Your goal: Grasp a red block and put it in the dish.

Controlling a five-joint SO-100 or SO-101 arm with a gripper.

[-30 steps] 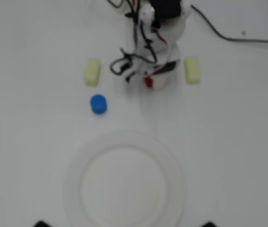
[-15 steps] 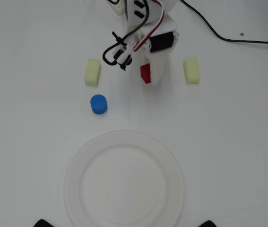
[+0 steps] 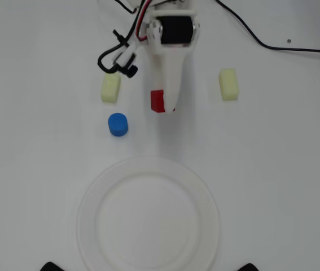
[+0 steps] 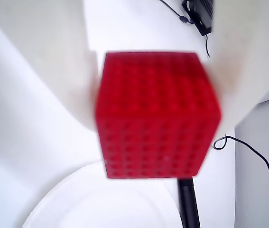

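Note:
The red block (image 3: pixel 157 101) is a small cube held between the white fingers of my gripper (image 3: pixel 163 105), which is shut on it. In the overhead view it hangs behind the dish (image 3: pixel 148 217), a large round white plate with a ribbed rim, and does not reach the rim. In the wrist view the red block (image 4: pixel 158 114) fills the centre, with one white finger (image 4: pixel 53 57) on its left and the other (image 4: pixel 248 61) on its right. The dish (image 4: pixel 101 204) shows below the block and has nothing on it.
A blue cylinder (image 3: pixel 118 124) stands left of the block. Two pale yellow blocks lie on the table, one at the left (image 3: pixel 110 88) and one at the right (image 3: pixel 228 84). A black cable (image 3: pixel 272 46) runs across the top right. A black stand (image 4: pixel 187 204) shows in the wrist view.

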